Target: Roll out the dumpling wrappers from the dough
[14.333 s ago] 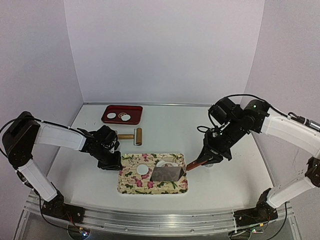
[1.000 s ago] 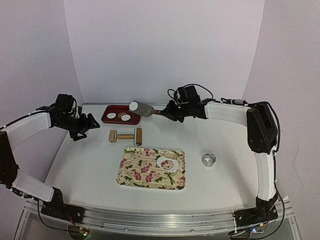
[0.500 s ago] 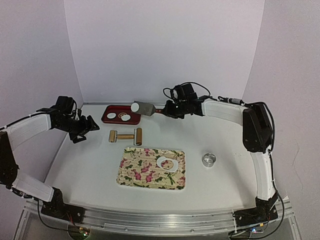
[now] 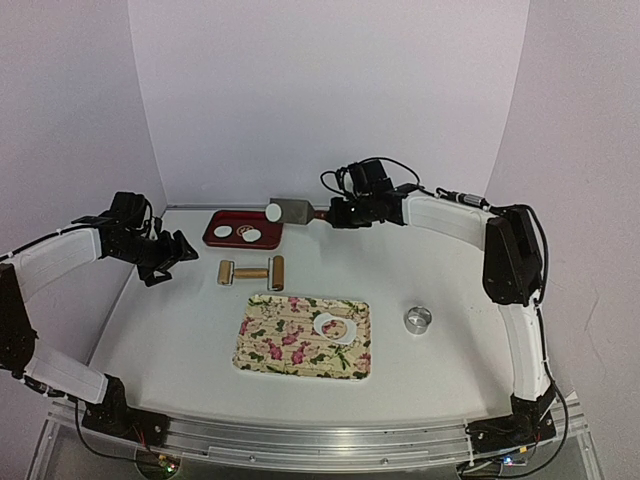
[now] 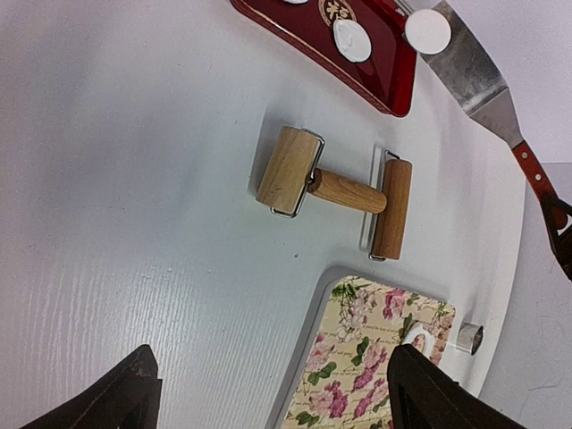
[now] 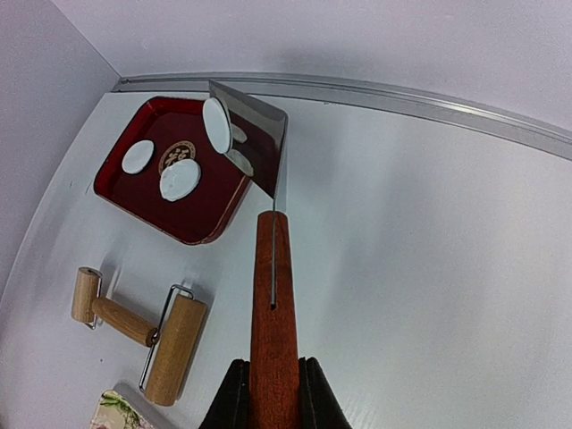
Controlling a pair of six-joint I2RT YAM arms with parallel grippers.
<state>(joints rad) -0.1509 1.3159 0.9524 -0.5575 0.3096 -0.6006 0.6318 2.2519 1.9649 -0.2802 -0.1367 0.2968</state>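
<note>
On the right wrist feed, my right gripper (image 6: 273, 398) is clenched on the reddish-brown wooden handle (image 6: 273, 304) of a metal spatula, with a finger (image 6: 234, 398) pressed against each side. The handle runs straight out from the jaws to a flat steel blade (image 6: 257, 134). One thin white round dumpling wrapper (image 6: 217, 125) lies at the blade's far tip, its edge hanging a little past the steel.

From overhead, the blade and that disc are held in the air by the far right corner of a dark red rectangular tray (image 4: 215, 240) at the back of the white table (image 4: 460, 270) (I cannot tell whether the disc is over the rim or just beside it). Two more wrappers (image 6: 179, 179) lie flat inside the red tray, side by side and not touching.

My left gripper (image 4: 168, 252) is released, with its jaws spread wide and nothing between them. It hangs above the table's left side, well apart from the red tray. Its own camera looks past the dark fingertips (image 5: 134, 393) at a wooden double-ended roller (image 5: 344, 190), which lies on the table just in front of the red tray.

Nearer to the arm bases sits a rectangular tray with a floral pattern (image 4: 250, 355). It holds a flat white dough leftover (image 4: 335, 327) with a round hole in it. A small metal ring cutter (image 4: 418, 319) stands on the table to the right of that tray, clear of it.
</note>
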